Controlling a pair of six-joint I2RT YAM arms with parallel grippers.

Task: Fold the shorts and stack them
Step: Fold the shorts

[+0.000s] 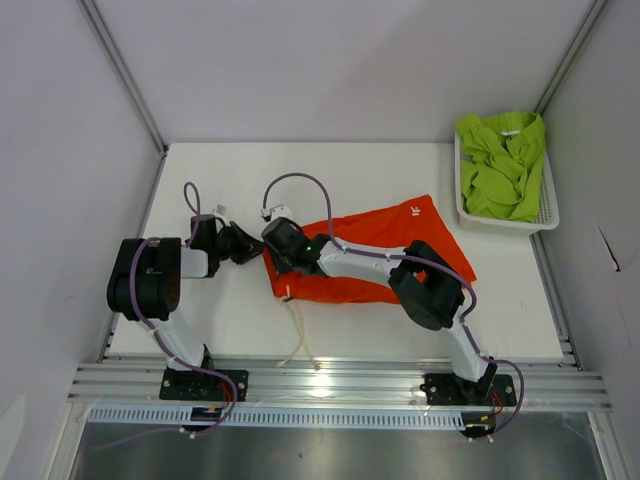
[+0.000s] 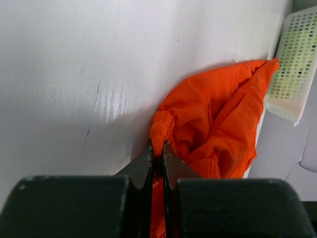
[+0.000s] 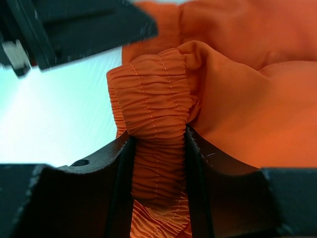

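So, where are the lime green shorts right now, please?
In the top view, the lime green shorts lie bunched in the white basket at the table's far right.

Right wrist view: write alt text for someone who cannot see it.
The right gripper is part open, with the gathered elastic waistband of the orange shorts between its dark fingers. More orange fabric fills the right; white table shows left, the left arm blurred above it.
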